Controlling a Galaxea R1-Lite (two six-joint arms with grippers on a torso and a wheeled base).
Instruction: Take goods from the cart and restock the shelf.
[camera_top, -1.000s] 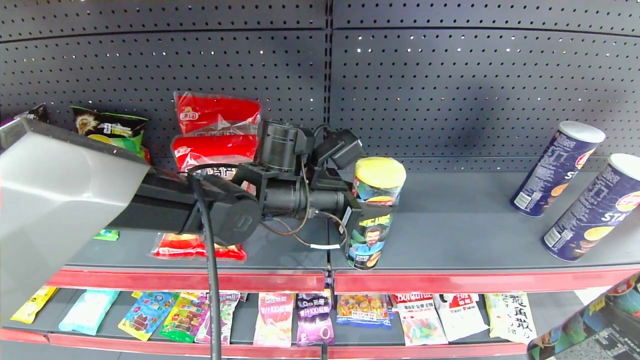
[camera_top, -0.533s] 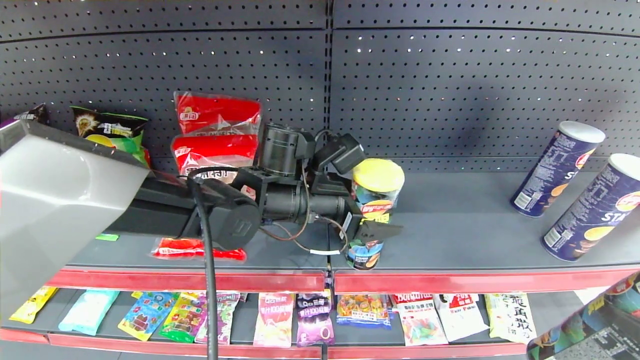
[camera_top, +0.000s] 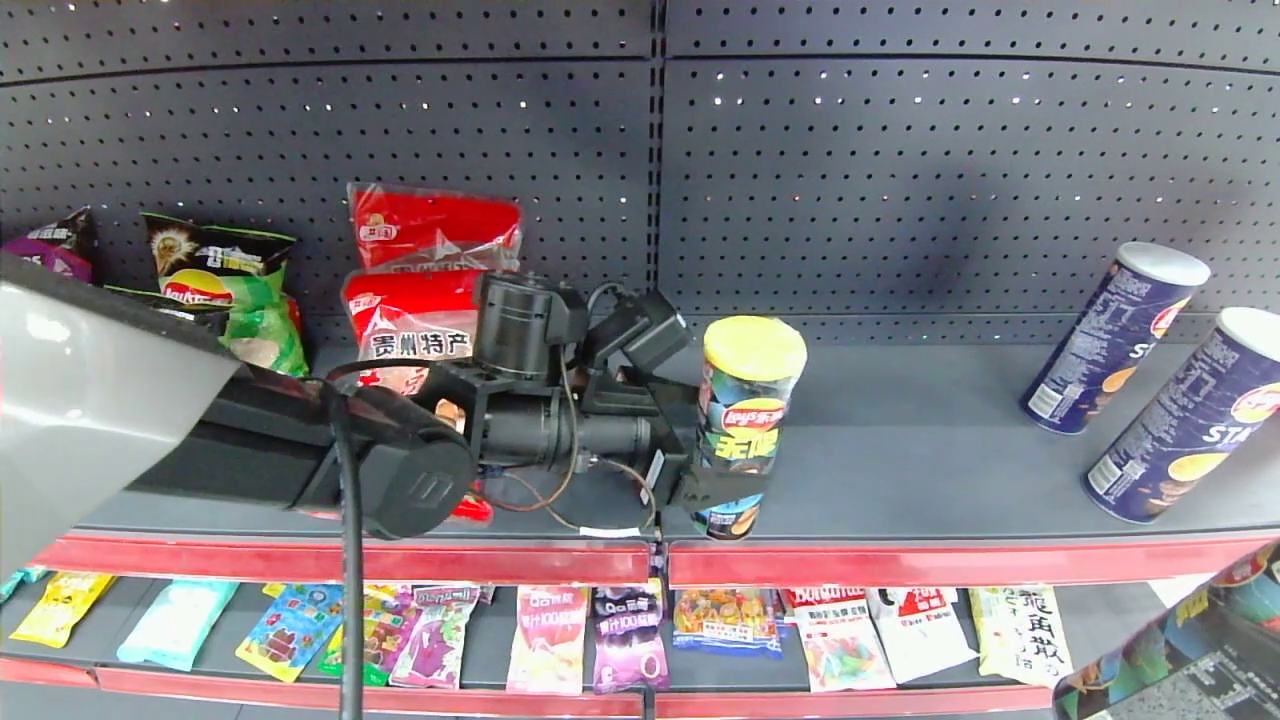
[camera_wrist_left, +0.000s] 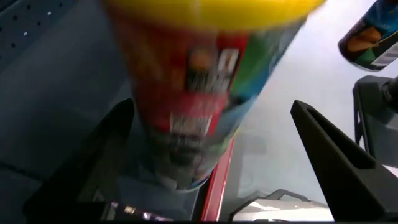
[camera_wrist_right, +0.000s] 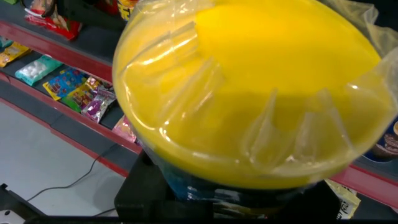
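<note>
My left hand (camera_wrist_left: 211, 118) sits wide open astride the yellow-lidded can (camera_top: 752, 400) on the shelf (camera_top: 900, 470). Red bags (camera_top: 425, 300) crowd behind my arm, and blue cans (camera_top: 1110, 340) sit well right.

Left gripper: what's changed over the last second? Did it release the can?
Yes. The left gripper has opened and let go of the yellow-lidded can, and the arm has drawn back toward the robot's left. The can stays upright at the front edge of the shelf. The blue cans on the right have not moved.
</note>
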